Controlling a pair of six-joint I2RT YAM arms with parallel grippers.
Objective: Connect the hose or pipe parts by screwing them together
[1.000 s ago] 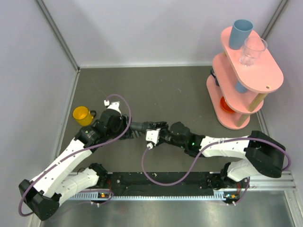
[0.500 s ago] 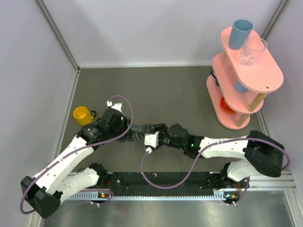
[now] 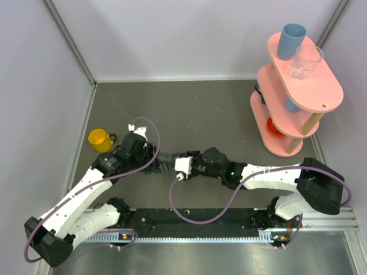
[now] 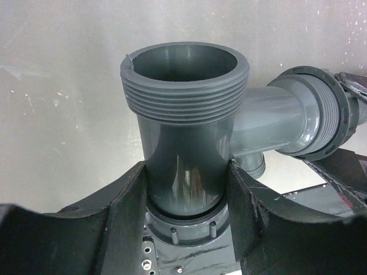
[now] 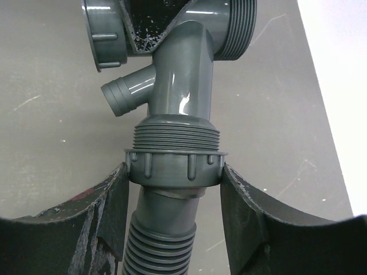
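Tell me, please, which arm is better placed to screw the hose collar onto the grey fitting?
The right. The right gripper grips the collar on the hose end, seated against the fitting thread, so rolling that wrist should turn it. The left gripper clamps the fitting body and can steady it.

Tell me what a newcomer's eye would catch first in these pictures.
At the centre, the left gripper clamps the grey branch fitting, and the right gripper clamps the collar of the ribbed hose, set on the fitting's thread. Then the pink tiered shelf at the far right, with a blue cup and a clear glass on top, and the yellow mug at the left.
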